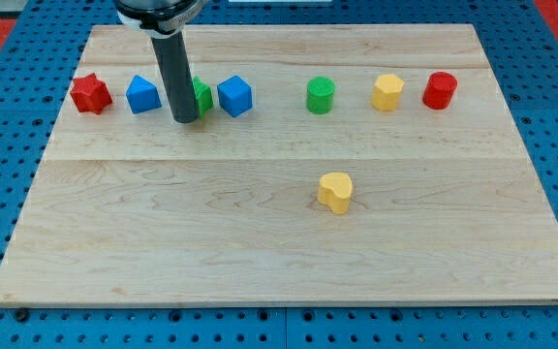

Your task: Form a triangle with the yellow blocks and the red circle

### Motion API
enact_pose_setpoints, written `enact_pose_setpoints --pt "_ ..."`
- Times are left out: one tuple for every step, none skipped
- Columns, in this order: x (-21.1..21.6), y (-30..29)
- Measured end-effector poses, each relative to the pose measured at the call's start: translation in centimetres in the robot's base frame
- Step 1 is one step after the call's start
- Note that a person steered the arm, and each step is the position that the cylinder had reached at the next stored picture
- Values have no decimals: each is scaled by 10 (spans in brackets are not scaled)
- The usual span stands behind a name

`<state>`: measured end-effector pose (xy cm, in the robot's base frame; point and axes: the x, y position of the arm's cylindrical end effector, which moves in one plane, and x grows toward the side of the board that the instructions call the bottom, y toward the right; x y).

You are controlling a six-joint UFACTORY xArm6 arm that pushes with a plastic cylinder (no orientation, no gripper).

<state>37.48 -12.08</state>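
The red circle block [440, 90] stands at the view's top right. A yellow hexagon-like block [387, 93] sits just left of it. A yellow heart-shaped block [335, 192] lies lower, right of the board's middle. My tip [185, 119] is far to the view's left, in the top row, touching or just in front of a green block [201, 98] that the rod partly hides. The tip is well apart from both yellow blocks and the red circle.
In the top row, from the left: a red star-like block [90, 93], a blue block [143, 94], the partly hidden green block, a blue cube [233, 96], a green cylinder [320, 95]. The wooden board [163, 233] lies on a blue pegboard.
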Motion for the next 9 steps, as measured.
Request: enact_pose_setpoints --pt "0 0" --pt "42 9" --pt "111 38" --pt "179 103" --pt "170 164" --pt "122 171" --pt "89 173" --pt "88 196" --pt "87 240"
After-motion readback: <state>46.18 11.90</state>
